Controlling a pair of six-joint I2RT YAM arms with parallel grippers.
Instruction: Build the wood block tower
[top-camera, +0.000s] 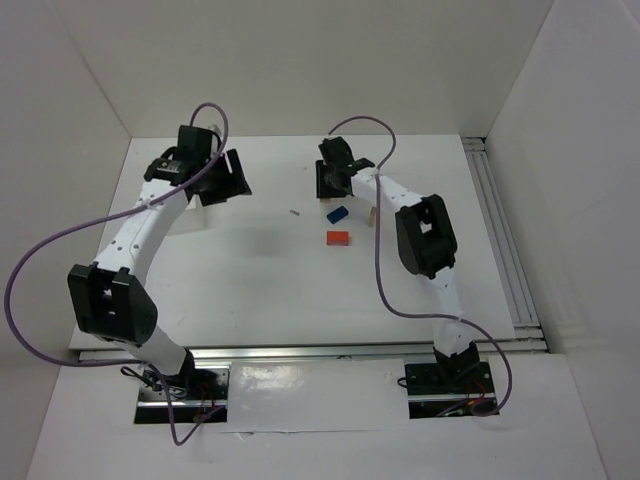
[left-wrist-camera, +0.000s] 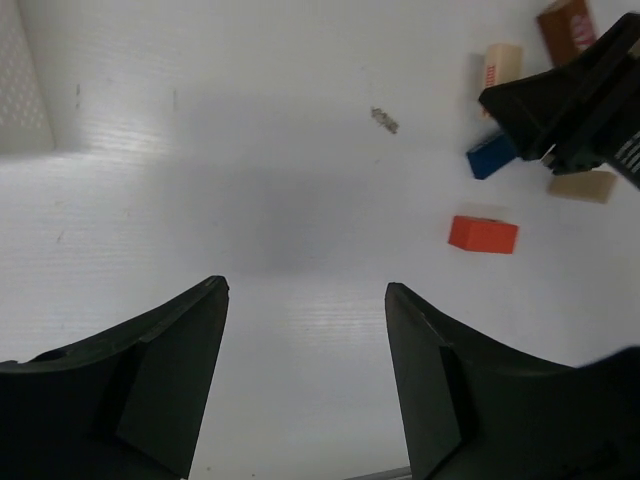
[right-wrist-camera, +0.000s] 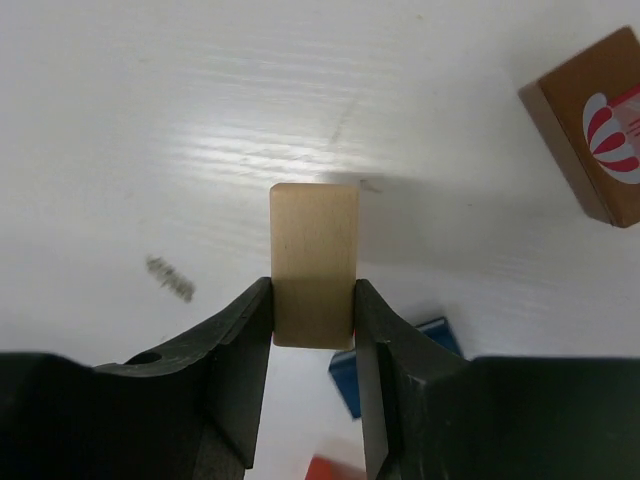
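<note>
My right gripper (right-wrist-camera: 313, 290) is shut on a pale wood block (right-wrist-camera: 313, 262), which sticks out past the fingertips just above the white table. A brown block with a red-and-white print (right-wrist-camera: 592, 125) lies to its upper right. A blue block (right-wrist-camera: 400, 365) and an orange-red block (right-wrist-camera: 330, 468) lie below the jaws. In the top view the right gripper (top-camera: 330, 180) is just behind the blue block (top-camera: 336, 213) and the orange-red block (top-camera: 338, 238). My left gripper (left-wrist-camera: 305, 290) is open and empty, left of the blocks (top-camera: 225, 175).
The left wrist view shows the orange-red block (left-wrist-camera: 483, 233), the blue block (left-wrist-camera: 492, 155), two pale blocks (left-wrist-camera: 503, 63) (left-wrist-camera: 582, 186), the brown block (left-wrist-camera: 566, 28) and the right gripper (left-wrist-camera: 570, 100) over them. A small screw (left-wrist-camera: 384, 119) lies nearby. A translucent white tub (left-wrist-camera: 20, 90) is at the far left.
</note>
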